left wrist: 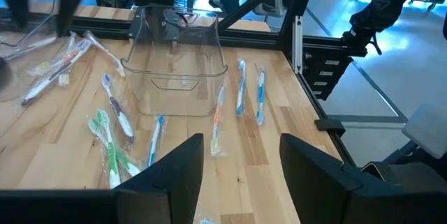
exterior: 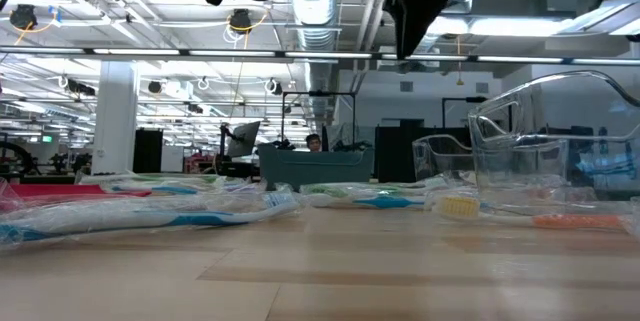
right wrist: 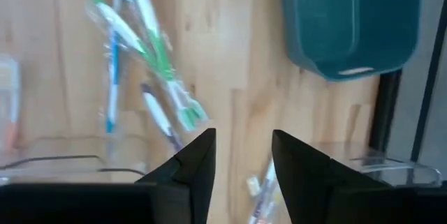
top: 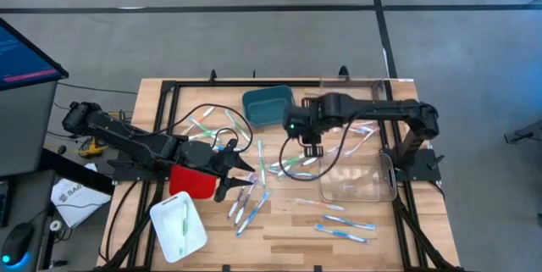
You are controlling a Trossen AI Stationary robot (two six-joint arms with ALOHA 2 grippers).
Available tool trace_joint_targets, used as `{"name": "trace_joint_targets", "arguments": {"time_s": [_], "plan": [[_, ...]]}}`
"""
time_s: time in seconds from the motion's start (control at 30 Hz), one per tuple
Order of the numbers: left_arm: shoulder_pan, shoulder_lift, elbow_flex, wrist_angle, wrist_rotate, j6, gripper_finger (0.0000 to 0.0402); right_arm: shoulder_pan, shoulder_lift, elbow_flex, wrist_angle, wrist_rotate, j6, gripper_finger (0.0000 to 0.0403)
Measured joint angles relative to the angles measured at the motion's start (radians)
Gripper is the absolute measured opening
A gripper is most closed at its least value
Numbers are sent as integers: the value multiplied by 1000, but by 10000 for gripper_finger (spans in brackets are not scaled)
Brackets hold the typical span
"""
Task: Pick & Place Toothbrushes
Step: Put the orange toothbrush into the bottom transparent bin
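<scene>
Most toothbrushes (top: pixel 254 200) were seen loose under/around both grippers, few binned. Left gripper (left wrist: pixel 239 172) & right gripper (right wrist: pixel 242 155): fingers apart, nothing held.

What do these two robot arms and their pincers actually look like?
Both arms are dark, jointed and slim, trailing black cables. The right arm shows a small green light near its wrist. The left gripper and the right gripper each have two flat, black, wedge-shaped fingers.
</scene>
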Motion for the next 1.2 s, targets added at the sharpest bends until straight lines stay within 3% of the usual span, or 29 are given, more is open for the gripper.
{"name": "trace_joint_targets", "arguments": {"time_s": [0.33,0.7,1.0,1.2], "plan": [[0,-1,-5,4,0,0,182,229,0,0,140,-1,68,137],[0,-1,-25,50,0,0,182,363,-16,-40,262,19,108,132],[0,-1,-25,55,0,2,182,385,-233,-332,621,19,59,137],[0,-1,-25,62,0,29,182,309,-424,-570,1128,14,-110,136]]}}
